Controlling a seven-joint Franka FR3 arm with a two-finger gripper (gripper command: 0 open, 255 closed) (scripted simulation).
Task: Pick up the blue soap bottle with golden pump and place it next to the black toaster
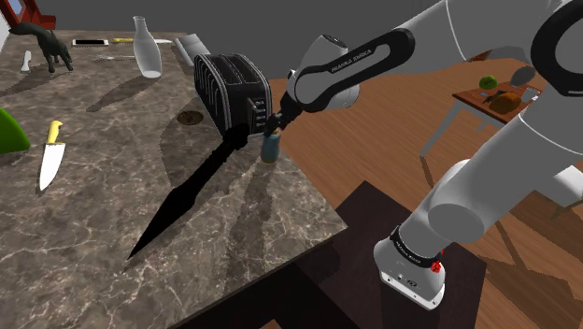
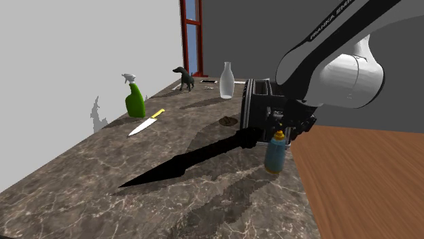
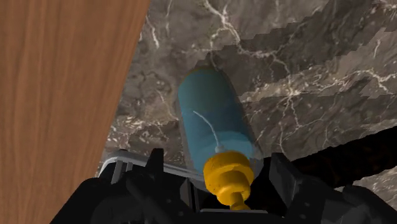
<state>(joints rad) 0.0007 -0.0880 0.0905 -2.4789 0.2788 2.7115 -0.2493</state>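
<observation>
The blue soap bottle (image 1: 271, 148) (image 2: 275, 155) (image 3: 213, 121) with a golden pump (image 3: 229, 180) stands upright on the marble counter (image 1: 140, 215), near the edge beside the wooden floor. It is just in front of the black toaster (image 1: 232, 89) (image 2: 261, 105), on the second exterior view's right. My gripper (image 1: 276, 126) (image 2: 280, 127) (image 3: 219, 175) hangs directly over the pump. Its fingers (image 3: 154, 168) stand apart on either side of the pump and do not touch it, so the gripper is open.
A yellow-handled knife (image 1: 51, 154) (image 2: 146, 123), a green spray bottle (image 2: 136, 100), a clear glass bottle (image 1: 145, 47) (image 2: 227, 80) and a dark dog figurine (image 1: 47, 47) (image 2: 183, 78) lie farther along the counter. A small round item (image 1: 190, 118) sits by the toaster.
</observation>
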